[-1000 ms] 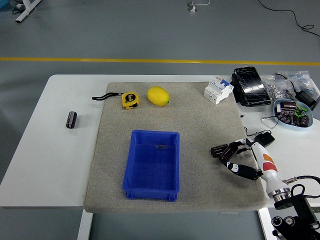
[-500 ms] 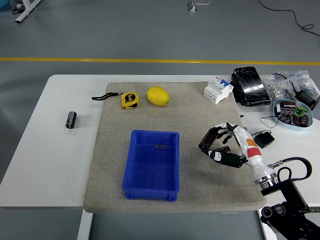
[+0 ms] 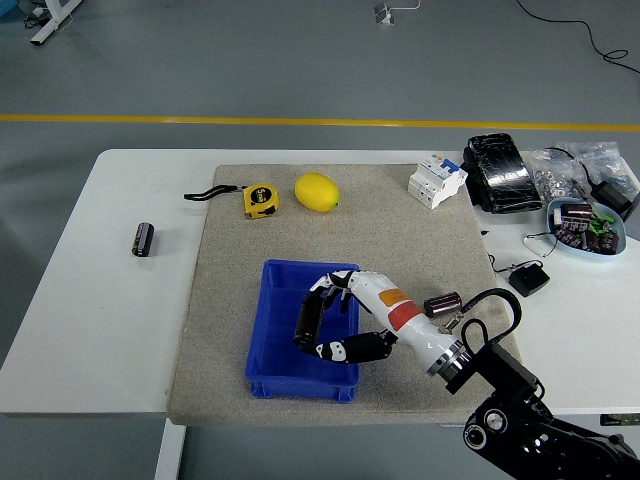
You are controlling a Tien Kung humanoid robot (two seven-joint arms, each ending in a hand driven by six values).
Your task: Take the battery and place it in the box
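On the white table [image 3: 90, 330], the right hand [image 3: 330, 315] grips a black cylindrical battery [image 3: 306, 320] (upright) over the blue box [image 3: 280, 375].

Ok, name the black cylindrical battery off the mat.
The far-left battery, on the white table; the right hand holds a second battery over the blue box, a third battery on the beige mat.

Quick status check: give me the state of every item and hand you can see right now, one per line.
right hand: over the blue box, fingers curled around a dark cylinder, apparently the battery
blue box: upright on the mat, open top
second battery: lying on the bare table, left of the mat
tape measure: on the mat, strap trailing left
lemon: resting on the mat
circuit breaker: at the mat's far right corner
left hand: out of view
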